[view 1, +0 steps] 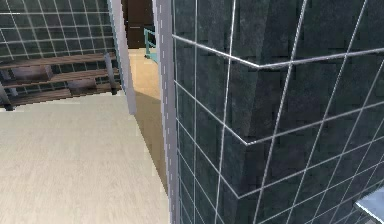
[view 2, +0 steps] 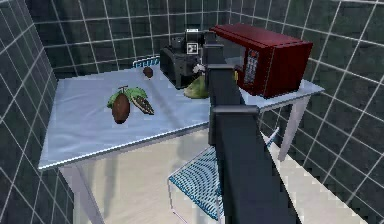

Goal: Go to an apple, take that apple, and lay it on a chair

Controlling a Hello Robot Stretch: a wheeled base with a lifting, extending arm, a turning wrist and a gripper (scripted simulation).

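Over on the pale blue surface point(view 2: 90, 125) in the arm side view, the arm point(view 2: 235, 150) stretches right across toward the back, and that makes sense to me: the greenish-yellow blob point(view 2: 196, 88) I'd guess is the apple lies far back, just beside the arm and near the red microwave point(view 2: 265, 55). The pincer point(view 2: 200, 68) ends up close to that blob, but I can't tell how its fingers are set, and with stuff lying on the surface right behind it I can't tell whether it holds anything either. Next to it stands a dark boxy thing point(view 2: 178, 62), with a small dark lump point(view 2: 148, 72) and a brown-and-green leafy thing point(view 2: 128, 102) farther toward the view's left. Handy bit: a chair point(view 2: 198, 185) with a teal mesh seat stands at the near edge, partly under the surface, so the drop-off looks like a short trip. Up front it's mostly dark tiled wall point(view 1: 290, 120) – probably because the base is parked side-on so the arm can reach.
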